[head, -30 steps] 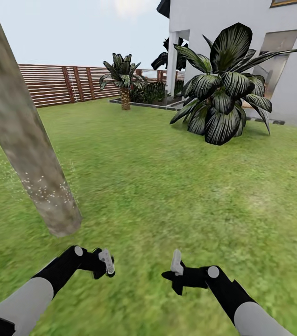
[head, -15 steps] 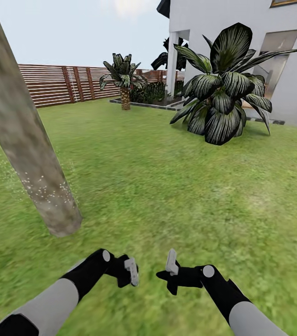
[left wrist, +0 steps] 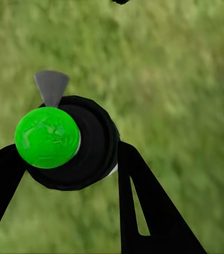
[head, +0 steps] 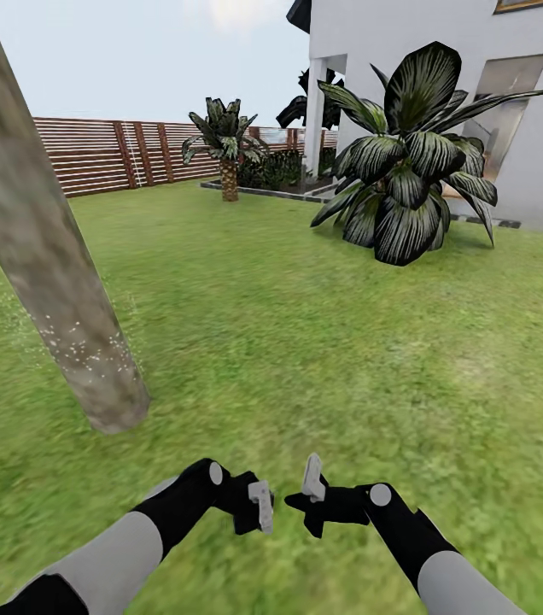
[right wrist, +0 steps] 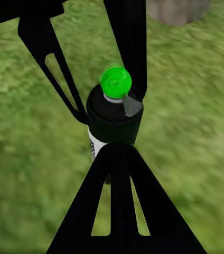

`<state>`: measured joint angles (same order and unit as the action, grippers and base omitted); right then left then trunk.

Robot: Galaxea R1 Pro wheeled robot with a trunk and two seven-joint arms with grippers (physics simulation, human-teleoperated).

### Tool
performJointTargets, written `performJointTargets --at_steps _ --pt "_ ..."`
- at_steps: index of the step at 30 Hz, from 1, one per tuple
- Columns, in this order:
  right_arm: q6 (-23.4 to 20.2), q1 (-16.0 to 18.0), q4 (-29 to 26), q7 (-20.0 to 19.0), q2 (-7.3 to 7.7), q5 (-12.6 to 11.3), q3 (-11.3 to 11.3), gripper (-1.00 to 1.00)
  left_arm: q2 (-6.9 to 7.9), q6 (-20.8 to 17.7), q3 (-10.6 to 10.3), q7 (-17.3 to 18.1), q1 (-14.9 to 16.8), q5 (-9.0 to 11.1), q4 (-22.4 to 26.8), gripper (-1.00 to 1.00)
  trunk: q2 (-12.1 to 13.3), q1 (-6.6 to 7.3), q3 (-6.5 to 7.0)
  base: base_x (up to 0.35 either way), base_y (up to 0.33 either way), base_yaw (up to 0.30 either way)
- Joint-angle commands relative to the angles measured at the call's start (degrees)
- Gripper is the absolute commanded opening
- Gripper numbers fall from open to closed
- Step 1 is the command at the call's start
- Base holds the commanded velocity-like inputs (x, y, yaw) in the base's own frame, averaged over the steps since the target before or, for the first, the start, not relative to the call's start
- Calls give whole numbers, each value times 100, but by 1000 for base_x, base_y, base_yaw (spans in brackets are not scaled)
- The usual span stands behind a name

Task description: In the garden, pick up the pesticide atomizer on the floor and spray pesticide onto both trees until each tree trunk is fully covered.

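Left gripper (head: pixel 261 506) low in the head view, at frame centre, just beside the right gripper (head: pixel 312 480) – tips near each other, not clearly touching.

Left wrist view: pesticide atomizer (left wrist: pixel 85 153) seen from above – round black body, green cap (left wrist: pixel 47 137), grey nozzle (left wrist: pixel 51 87). Sits between the 2 left fingers (left wrist: pixel 143 201), body pressed against both. Clamped and held off the lawn (head: pixel 323 342).

Right wrist view: same bottle upright, white label on its side, left arm's 2 fingers on either side of it. Right fingers (right wrist: pixel 114 174) pinched together with nothing between them, tip right at the bottle's black body; cannot tell if actually in contact.

Tree trunk (head: pixel 41 248) at head-view left, thick, mottled beige-grey, well ahead of the left arm. Pesticide (head: pixel 84 342) as white specks on its lower part, plus a faint scatter over the grass at each side. Upper trunk looks bare. Trunk base also visible past the bottle in the right wrist view.

Background: slatted brown fence (head: pixel 92 154), small palm (head: pixel 224 137), big dark-leaf bush (head: pixel 408 171), white house (head: pixel 391 34).
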<state>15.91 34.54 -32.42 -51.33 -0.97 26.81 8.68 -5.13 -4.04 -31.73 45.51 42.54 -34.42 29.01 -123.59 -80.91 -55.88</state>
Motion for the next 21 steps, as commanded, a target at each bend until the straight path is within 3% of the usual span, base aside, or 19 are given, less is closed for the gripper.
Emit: performJointTargets --at_steps 1,5,8,10,21 --pt "0 0 -1 0 0 0 -2 -100 -20 0 0 2 0 -3 -3 -100 0 0 0 0 0 0" --pt "0 0 -1 0 0 1 -2 -100 -100 -8 -10 -4 0 -3 -26 -100 0 0 0 0 0 0" --pt "0 0 -1 0 0 2 -3 -100 -117 -56 -365 -19 0 -1 -27 -100 0 0 0 0 0 0" --pt "0 0 -1 0 0 0 -4 -100 -124 -121 -489 -23 0 0 -27 -100 0 0 0 0 0 0" --pt "0 0 -1 0 0 2 -6 -100 -180 -141 -527 -24 0 41 -19 -100 0 0 0 0 0 0"
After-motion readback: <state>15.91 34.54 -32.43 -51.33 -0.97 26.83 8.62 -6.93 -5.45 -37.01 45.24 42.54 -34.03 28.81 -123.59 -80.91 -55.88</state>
